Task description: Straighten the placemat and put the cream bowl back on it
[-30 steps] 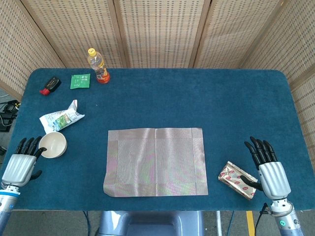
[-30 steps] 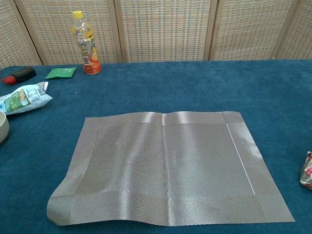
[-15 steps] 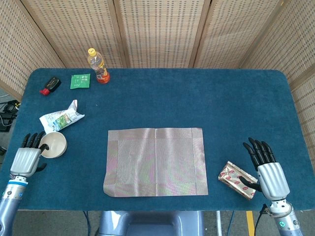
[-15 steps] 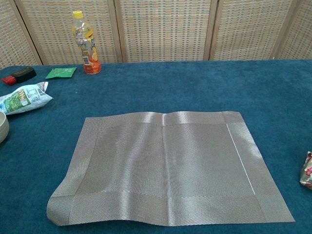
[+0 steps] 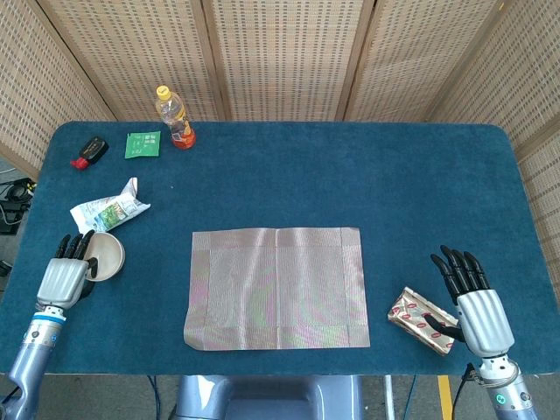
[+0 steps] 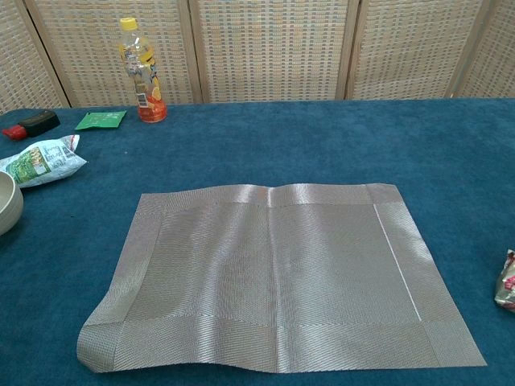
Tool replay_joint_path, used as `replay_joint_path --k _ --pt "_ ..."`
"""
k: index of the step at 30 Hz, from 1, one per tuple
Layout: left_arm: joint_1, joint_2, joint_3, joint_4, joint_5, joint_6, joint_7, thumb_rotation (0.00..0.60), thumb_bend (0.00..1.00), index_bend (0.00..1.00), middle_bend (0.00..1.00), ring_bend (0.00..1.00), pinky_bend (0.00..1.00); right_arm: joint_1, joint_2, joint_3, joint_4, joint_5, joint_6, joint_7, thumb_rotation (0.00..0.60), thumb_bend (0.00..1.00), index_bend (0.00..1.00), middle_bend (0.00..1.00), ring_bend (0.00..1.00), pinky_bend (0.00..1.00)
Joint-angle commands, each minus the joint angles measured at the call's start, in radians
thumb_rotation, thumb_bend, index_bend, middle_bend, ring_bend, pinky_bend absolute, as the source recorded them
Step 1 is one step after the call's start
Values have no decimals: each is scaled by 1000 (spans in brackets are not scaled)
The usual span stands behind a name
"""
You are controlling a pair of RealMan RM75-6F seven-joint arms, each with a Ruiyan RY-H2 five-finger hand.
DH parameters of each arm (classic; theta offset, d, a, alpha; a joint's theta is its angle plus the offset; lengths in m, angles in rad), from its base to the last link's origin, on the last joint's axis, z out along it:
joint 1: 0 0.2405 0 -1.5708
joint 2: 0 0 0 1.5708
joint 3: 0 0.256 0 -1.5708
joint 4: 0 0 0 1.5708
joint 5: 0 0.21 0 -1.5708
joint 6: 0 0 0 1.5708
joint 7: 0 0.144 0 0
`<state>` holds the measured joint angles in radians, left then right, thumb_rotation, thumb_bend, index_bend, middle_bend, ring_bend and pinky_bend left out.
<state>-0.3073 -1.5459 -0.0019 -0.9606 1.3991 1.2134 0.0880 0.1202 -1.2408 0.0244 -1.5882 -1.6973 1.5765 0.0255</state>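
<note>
Head view: placemat (image 5: 276, 288) lies long axis left-right (near-left corner rippled); left hand (image 5: 63, 278) fingers (image 5: 73, 246) touch the cream bowl (image 5: 108, 255); right hand (image 5: 477, 308) fingers spread.

Cream bowl (image 6: 6, 201) cut off by chest view's left edge, its left side in head view hidden behind left hand (image 5: 63, 276), foil snack packet (image 6: 506, 281) clipped at chest view's right edge, bottle label (image 5: 179, 129) print too small to read
</note>
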Motion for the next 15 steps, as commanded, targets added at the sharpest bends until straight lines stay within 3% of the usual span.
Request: replay_joint_path --k 1,8,15 --pt "5 -6 -2 12 5 6 -11 600 518 718 0 0 0 -1 0 -1 -1 -2 2 2 600 221 49 0 0 0" --pt "7 17 -5 -17 42 55 -25 600 525 732 0 0 0 -1 0 0 -1 -4 5 4 600 221 49 0 0 0" --pt "-23 85 -18 -194 127 141 43 600 525 732 0 0 0 -4 5 0 -8 -9 15 9 600 221 49 0 0 0"
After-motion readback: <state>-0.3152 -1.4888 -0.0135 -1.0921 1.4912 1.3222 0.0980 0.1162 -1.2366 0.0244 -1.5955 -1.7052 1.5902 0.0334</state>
